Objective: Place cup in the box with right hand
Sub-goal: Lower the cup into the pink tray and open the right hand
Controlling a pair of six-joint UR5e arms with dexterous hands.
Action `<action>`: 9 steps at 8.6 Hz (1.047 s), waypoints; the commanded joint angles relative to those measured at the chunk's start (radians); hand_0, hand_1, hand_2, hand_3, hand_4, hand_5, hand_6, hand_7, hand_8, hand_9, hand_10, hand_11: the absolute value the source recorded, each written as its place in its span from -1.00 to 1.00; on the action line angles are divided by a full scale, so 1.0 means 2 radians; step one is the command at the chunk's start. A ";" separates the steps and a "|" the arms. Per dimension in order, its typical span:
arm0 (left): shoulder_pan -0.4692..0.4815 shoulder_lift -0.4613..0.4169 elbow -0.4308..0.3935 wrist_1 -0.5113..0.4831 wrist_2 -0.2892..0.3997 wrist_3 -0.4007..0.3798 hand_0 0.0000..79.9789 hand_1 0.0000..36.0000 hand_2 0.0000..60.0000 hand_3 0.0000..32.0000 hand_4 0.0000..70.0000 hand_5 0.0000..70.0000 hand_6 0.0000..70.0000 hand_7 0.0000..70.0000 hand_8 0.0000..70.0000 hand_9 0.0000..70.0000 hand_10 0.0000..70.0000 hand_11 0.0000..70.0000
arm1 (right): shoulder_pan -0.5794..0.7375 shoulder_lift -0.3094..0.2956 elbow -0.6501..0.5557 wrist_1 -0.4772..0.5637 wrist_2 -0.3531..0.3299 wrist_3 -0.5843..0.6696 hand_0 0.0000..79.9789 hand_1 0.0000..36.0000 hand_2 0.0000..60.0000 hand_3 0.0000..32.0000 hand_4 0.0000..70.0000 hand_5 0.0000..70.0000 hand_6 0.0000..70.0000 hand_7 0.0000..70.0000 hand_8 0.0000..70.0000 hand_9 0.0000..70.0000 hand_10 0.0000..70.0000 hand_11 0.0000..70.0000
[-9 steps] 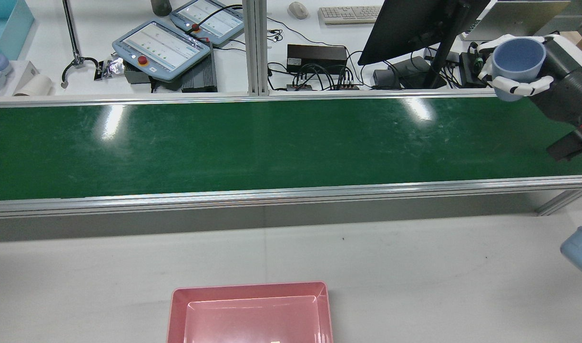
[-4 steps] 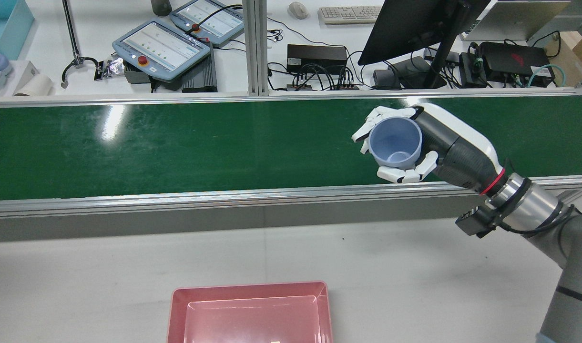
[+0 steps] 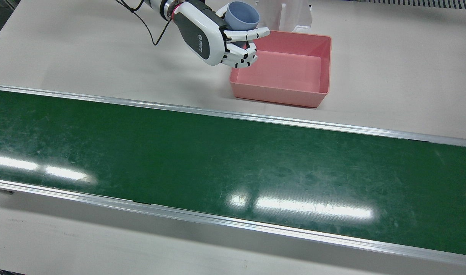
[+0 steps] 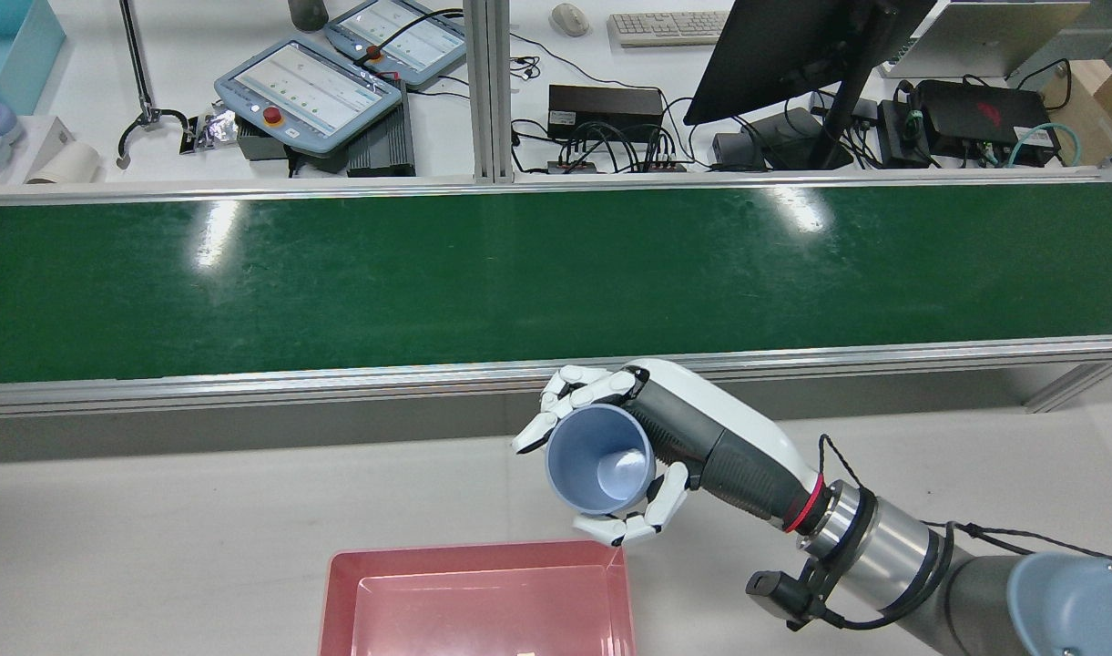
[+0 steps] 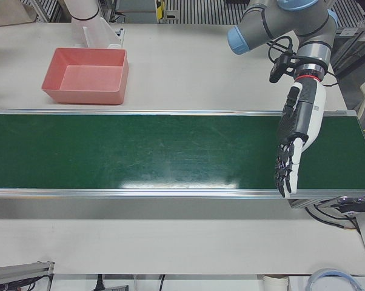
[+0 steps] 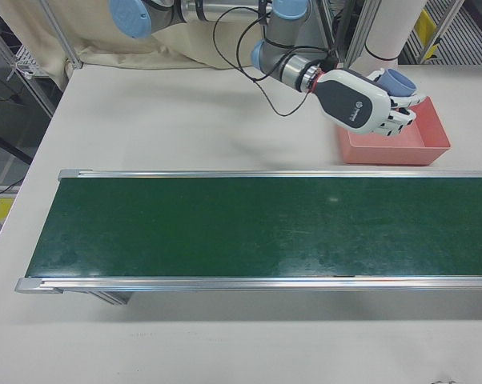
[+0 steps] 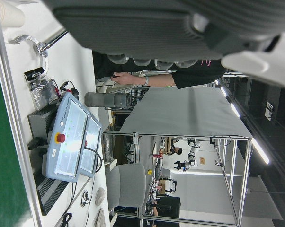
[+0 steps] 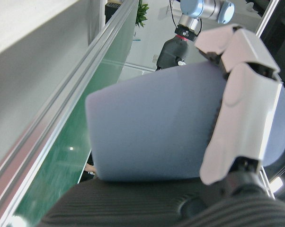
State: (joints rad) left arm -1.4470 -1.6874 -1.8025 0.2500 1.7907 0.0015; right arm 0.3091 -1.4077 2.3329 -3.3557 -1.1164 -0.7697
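Note:
My right hand [image 4: 674, 446] is shut on a light blue cup [image 4: 599, 460], held in the air with its mouth tilted toward the rear camera. It hangs just above the right far corner of the pink box [image 4: 474, 552], which is empty. In the front view the hand [image 3: 217, 38] and cup [image 3: 241, 17] sit at the box's [image 3: 278, 93] left edge. The right hand view is filled by the cup [image 8: 156, 127] with fingers [image 8: 242, 118] wrapped on it. My left hand [image 5: 293, 142] is open, fingers straight, over the far end of the belt.
The green conveyor belt [image 4: 428, 273] runs across the table between box and back desk. A white stand [image 3: 294, 15] rises right behind the box. Teach pendants [image 4: 310, 87], a monitor [image 4: 792, 46] and cables lie beyond the belt.
My right hand has carried the cup from the far right, across the belt, toward the near side, to just above the pink box's corner. The box has not moved.

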 commanded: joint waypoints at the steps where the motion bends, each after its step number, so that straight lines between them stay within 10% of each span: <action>1: 0.000 0.000 0.000 0.000 0.000 0.000 -1.00 -1.00 -1.00 -1.00 -1.00 -1.00 -1.00 -1.00 -1.00 -1.00 -1.00 -1.00 | -0.063 0.010 -0.001 0.000 0.019 -0.038 0.54 0.69 0.18 -1.00 -0.35 -0.71 -0.60 0.49 -0.71 -0.36 -0.69 -0.46; 2: 0.000 0.000 0.000 0.000 0.000 0.000 -1.00 -1.00 -1.00 -1.00 -1.00 -1.00 -1.00 -1.00 -1.00 -1.00 -1.00 -1.00 | -0.065 0.010 -0.001 0.000 0.019 -0.038 0.38 -0.04 -0.87 -1.00 -0.45 -0.83 -0.80 -0.29 -0.99 -0.89 -0.87 -0.75; 4: 0.000 0.000 0.000 0.000 0.000 0.000 -1.00 -1.00 -1.00 -1.00 -1.00 -1.00 -1.00 -1.00 -1.00 -1.00 -1.00 -1.00 | -0.067 0.009 -0.001 0.001 0.018 -0.037 0.10 -0.54 -0.66 -1.00 -0.55 -0.93 -0.85 -0.40 -1.00 -0.92 -0.94 -0.88; 5: 0.000 0.000 0.000 0.000 0.000 0.000 -1.00 -1.00 -1.00 -1.00 -1.00 -1.00 -1.00 -1.00 -1.00 -1.00 -1.00 -1.00 | -0.067 0.008 -0.001 0.001 0.019 -0.037 0.14 -0.72 -0.91 -1.00 -0.45 -0.94 -0.85 -0.39 -1.00 -0.92 -0.94 -0.88; 9: 0.000 0.000 0.001 0.000 0.000 0.000 -1.00 -1.00 -1.00 -1.00 -1.00 -1.00 -1.00 -1.00 -1.00 -1.00 -1.00 -1.00 | -0.009 -0.002 0.002 0.000 0.011 -0.019 0.18 -0.48 -0.82 -1.00 -0.47 -0.90 -0.78 -0.12 -0.97 -0.79 -0.89 -0.80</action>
State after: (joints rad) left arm -1.4465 -1.6874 -1.8014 0.2501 1.7912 0.0015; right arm 0.1798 -1.3949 2.3296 -3.3543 -1.0794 -0.8392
